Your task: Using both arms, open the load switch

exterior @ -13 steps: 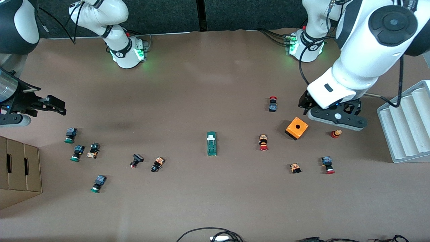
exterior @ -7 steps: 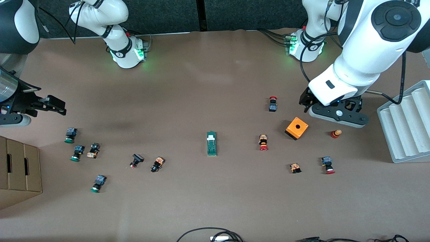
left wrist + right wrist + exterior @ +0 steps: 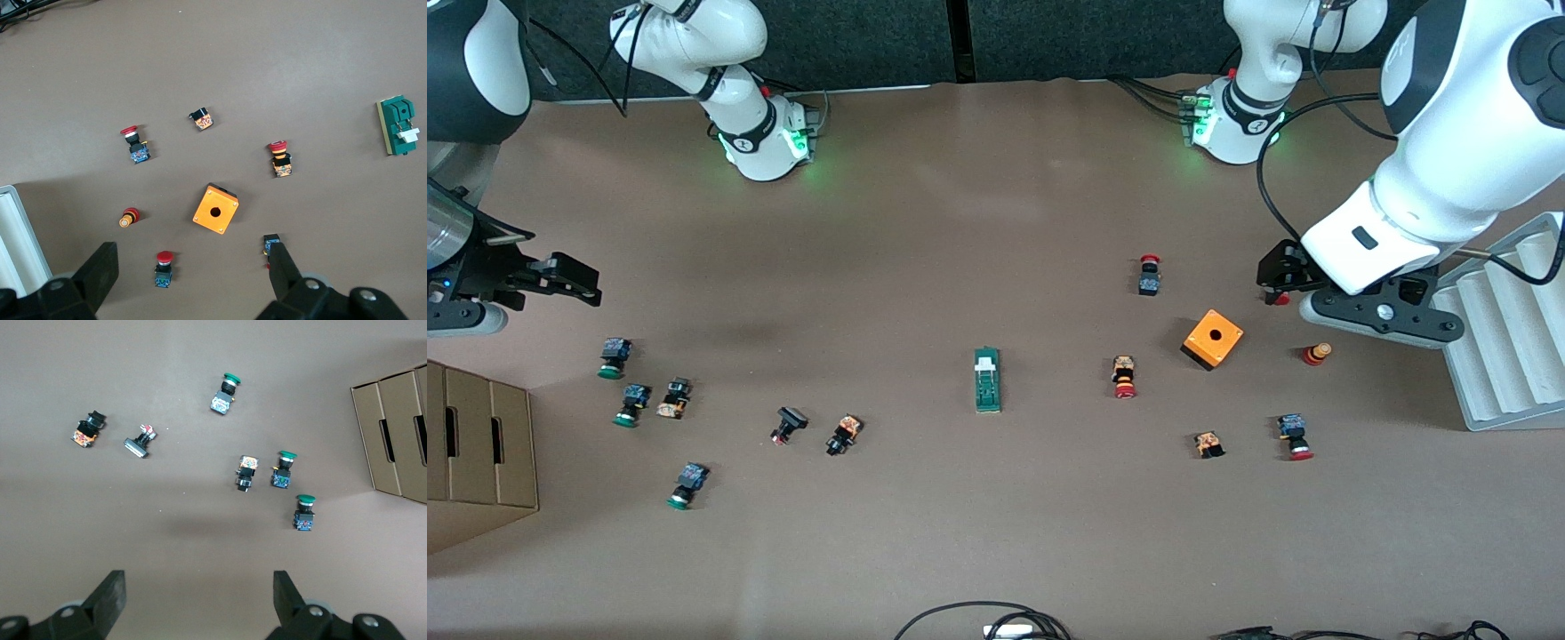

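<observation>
The left gripper (image 3: 1356,298), jaws wide and empty, has swung away toward three o'clock, off the orange cube (image 3: 1213,339). The right gripper (image 3: 560,277) waits open and empty at nine o'clock. The load switch (image 3: 987,380) at centre seems untouched, so opening it has not begun.

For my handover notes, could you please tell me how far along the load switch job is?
Nothing looks done: the load switch lies untouched mid-table. In hand: nothing; the left gripper hangs open beside the orange cube, the right gripper open above the green buttons. Left: reach, grasp, open.

The brown table cover (image 3: 960,222) looks matt and paper-like; the narrow dark-green plastic load switch (image 3: 987,380) looks ribbed; the tan cardboard box (image 3: 480,449) looks dull.
</observation>
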Available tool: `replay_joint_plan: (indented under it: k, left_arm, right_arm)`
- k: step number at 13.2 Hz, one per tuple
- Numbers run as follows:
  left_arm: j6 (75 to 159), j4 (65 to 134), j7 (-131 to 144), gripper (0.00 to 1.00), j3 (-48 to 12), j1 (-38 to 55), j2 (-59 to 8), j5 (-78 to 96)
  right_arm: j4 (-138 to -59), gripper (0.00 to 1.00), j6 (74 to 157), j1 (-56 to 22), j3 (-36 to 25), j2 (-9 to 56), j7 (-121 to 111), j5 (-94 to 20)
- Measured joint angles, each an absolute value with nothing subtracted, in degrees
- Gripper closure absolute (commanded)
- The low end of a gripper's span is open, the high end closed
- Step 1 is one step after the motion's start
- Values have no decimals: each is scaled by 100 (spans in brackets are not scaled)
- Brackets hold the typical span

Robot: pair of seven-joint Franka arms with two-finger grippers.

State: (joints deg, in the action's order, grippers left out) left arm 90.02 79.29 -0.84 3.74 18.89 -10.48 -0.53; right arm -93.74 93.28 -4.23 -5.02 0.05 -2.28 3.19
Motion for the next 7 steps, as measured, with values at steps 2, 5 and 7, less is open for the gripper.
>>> replay_joint_plan:
  k: [2, 5, 7]
  left_arm:
    - [9002, 7936, -83, 0, -154, 1363, -1029, -52]
    - [9005, 7978, -71, 0, -624, 721, -991, -52]
    - [9116, 8291, -67, 0, -654, 338, -804, -51]
  right_arm:
    - [-9374, 0, 9328, -423, -504, 5, -228, 319]
    - [-9374, 0, 9328, -424, -501, 5, -228, 319]
    - [-9374, 0, 9329, -426, -495, 5, -228, 319]
